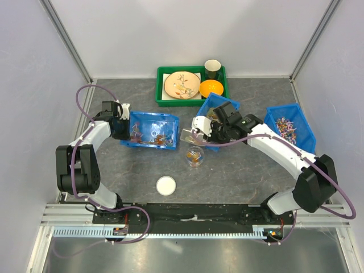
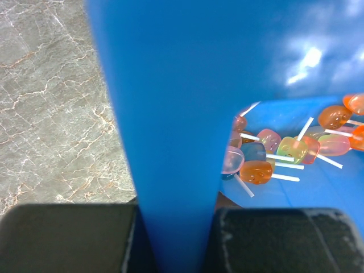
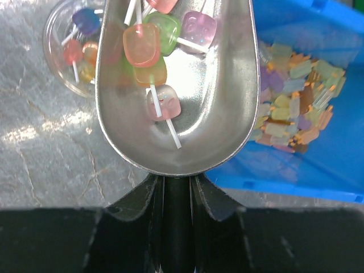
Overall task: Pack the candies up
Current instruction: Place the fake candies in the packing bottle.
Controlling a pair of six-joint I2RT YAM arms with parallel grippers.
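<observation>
The candies [image 3: 149, 48], small translucent sweets on white sticks, lie heaped in the bowl of a metal scoop [image 3: 187, 108] whose long axis runs straight out from the right gripper [image 3: 176, 196], its mouth pointing away beside a clear cup [image 3: 74, 45] already holding a few. That gripper is pinched on the scoop's dark handle, so the sweets sit just beyond its fingers. More candies [image 2: 273, 153] lie in the blue bin [image 2: 170, 114], whose wall the left gripper [image 2: 173, 239] clamps edge-on.

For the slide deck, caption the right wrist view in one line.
Right gripper holds a metal scoop of lollipops beside a clear cup, blue bin of flat packets alongside.
</observation>
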